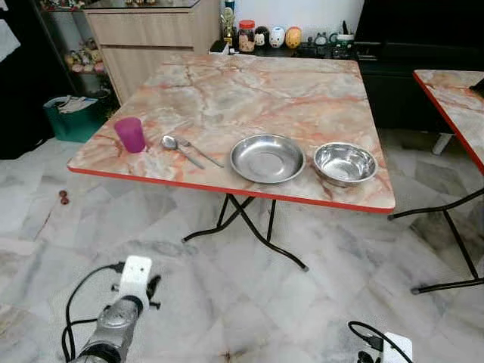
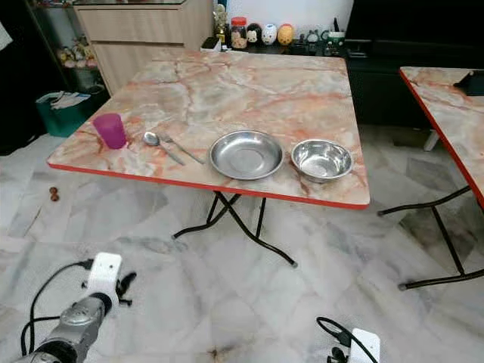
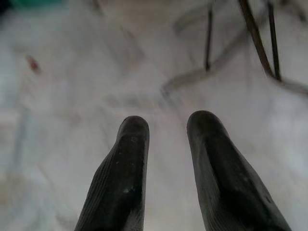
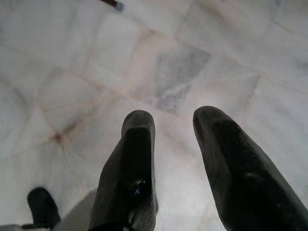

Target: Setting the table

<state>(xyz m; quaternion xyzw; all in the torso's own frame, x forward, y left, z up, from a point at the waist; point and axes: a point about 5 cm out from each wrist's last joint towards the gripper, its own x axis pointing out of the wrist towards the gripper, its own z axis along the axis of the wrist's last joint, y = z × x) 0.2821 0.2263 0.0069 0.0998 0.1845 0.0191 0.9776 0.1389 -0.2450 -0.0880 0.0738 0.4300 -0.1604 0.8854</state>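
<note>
On the marble-patterned folding table (image 1: pixel 249 91) stand a purple cup (image 1: pixel 130 134), a spoon (image 1: pixel 180 149) with a fork (image 1: pixel 200 152) beside it, a shallow steel plate (image 1: pixel 267 158) and a steel bowl (image 1: pixel 345 163), all in a row near the front edge. My left arm (image 1: pixel 113 325) hangs low at the lower left, well short of the table. In the left wrist view, my left gripper (image 3: pixel 166 125) is open over the floor with nothing between its fingers. My right arm (image 1: pixel 392 348) sits at the bottom right. My right gripper (image 4: pixel 173 120) is open above the floor tiles.
A second table (image 1: pixel 457 98) of the same kind stands at the right. Black folding legs (image 1: pixel 249 227) cross under the near table. A wooden cabinet (image 1: pixel 147 38) and a green bin (image 1: pixel 72 117) are at the back left, and a dark shelf with jars (image 1: pixel 272 38) lies behind.
</note>
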